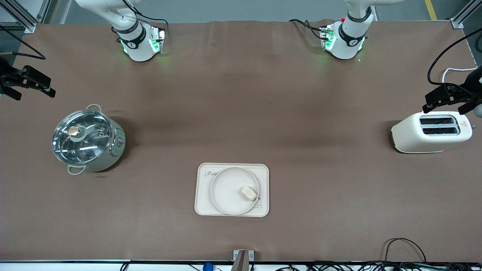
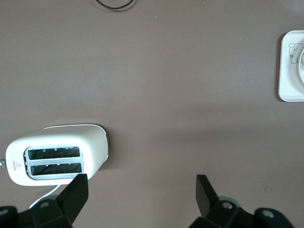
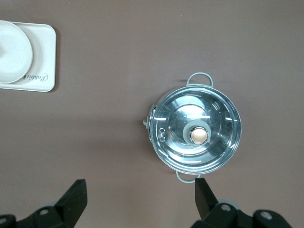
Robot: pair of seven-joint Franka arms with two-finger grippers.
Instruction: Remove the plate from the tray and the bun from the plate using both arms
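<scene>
The round cream-white plate (image 1: 226, 192) lies on the rectangular cream tray (image 1: 202, 205), nearer to the front camera than the table's middle. The small pale bun (image 1: 249, 194) lies on the plate, toward the left arm's end. My left gripper (image 1: 446, 99) hangs open and empty over the white toaster (image 1: 433, 131); in the left wrist view (image 2: 141, 190) the toaster (image 2: 57, 154) and a tray corner (image 2: 286, 66) show. My right gripper (image 1: 32, 88) hangs open and empty near the pot (image 1: 87, 139); in the right wrist view (image 3: 140, 194) the pot (image 3: 195, 133) and plate (image 3: 14, 52) show.
The steel pot with a glass lid stands at the right arm's end of the table. The toaster stands at the left arm's end, its white cord (image 1: 457, 70) trailing off. Loose cables (image 1: 403, 244) lie at the front edge. A brown mat (image 1: 241, 113) covers the table.
</scene>
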